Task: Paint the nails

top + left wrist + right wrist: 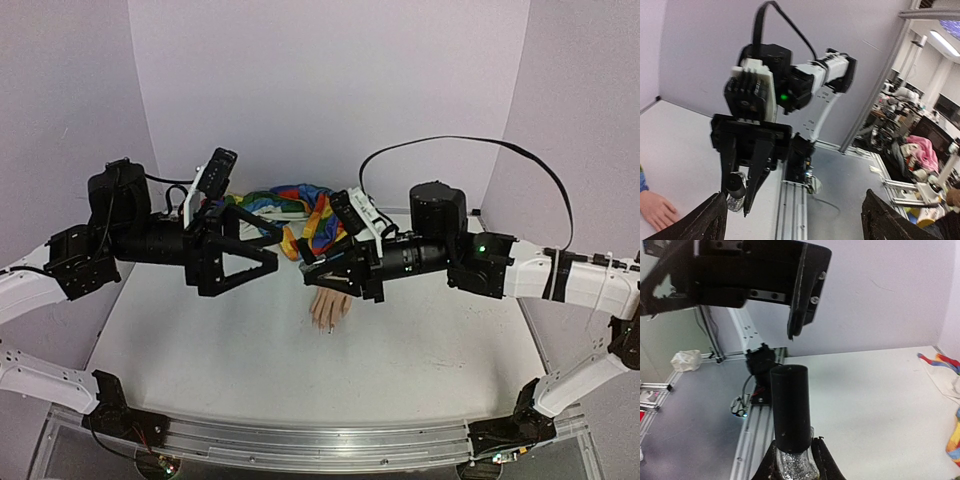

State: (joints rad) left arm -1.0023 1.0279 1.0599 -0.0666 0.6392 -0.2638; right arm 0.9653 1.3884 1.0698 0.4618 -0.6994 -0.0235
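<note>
The pale mannequin hand (pixel 330 306) lies on the table, fingers toward the near edge, at the end of the rainbow-striped sleeve (pixel 292 206). Its nails (pixel 328 328) are tiny at the fingertips. My right gripper (pixel 310 273) hovers just above and left of the hand, shut on a small glittery bottle (pixel 796 466) with a tall black cap (pixel 789 410). My left gripper (pixel 278 250) is open and empty, facing the right gripper a short gap away. In the left wrist view the bottle (pixel 735 189) shows between the right gripper's fingers, with the hand (pixel 655 210) at the lower left.
The white table (pixel 200 340) is enclosed by lilac walls at the back and sides. An aluminium rail (pixel 320 438) runs along the near edge. The bunched sleeve lies against the back wall and also shows in the right wrist view (pixel 946 371).
</note>
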